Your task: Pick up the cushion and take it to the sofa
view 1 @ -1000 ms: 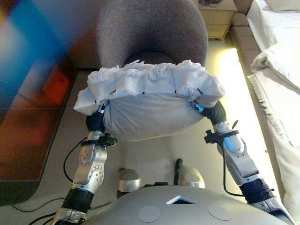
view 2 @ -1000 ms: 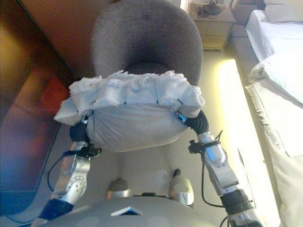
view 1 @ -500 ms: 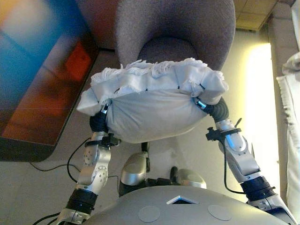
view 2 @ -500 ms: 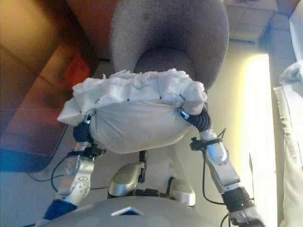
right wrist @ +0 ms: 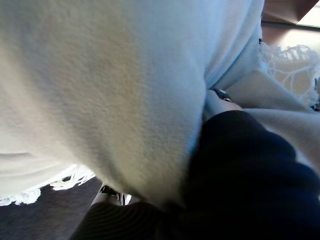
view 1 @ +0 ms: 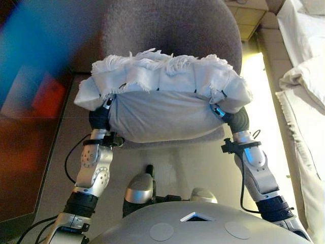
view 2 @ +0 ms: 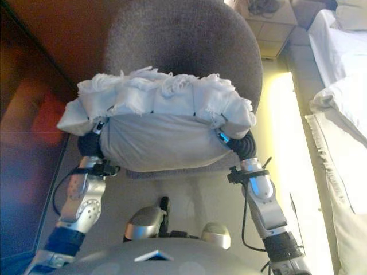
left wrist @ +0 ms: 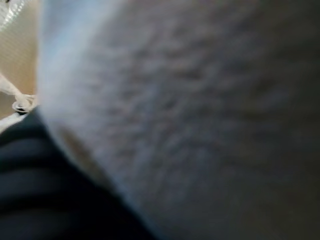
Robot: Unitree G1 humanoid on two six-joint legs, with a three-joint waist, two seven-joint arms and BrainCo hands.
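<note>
One cushion (view 1: 162, 109) sits between left hand (view 1: 100, 118) and right hand (view 1: 234, 120), fingers hidden, above one armchair (view 1: 172, 30).

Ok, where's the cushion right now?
The cushion is centre in the eye views, carried between both arms, over the seat of the grey sofa chair.

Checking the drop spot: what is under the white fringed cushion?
Beneath the white fringed cushion the grey upholstered chair's seat edge shows; the rest is covered. Left hand and right hand press its ends, fingers hidden.
</note>
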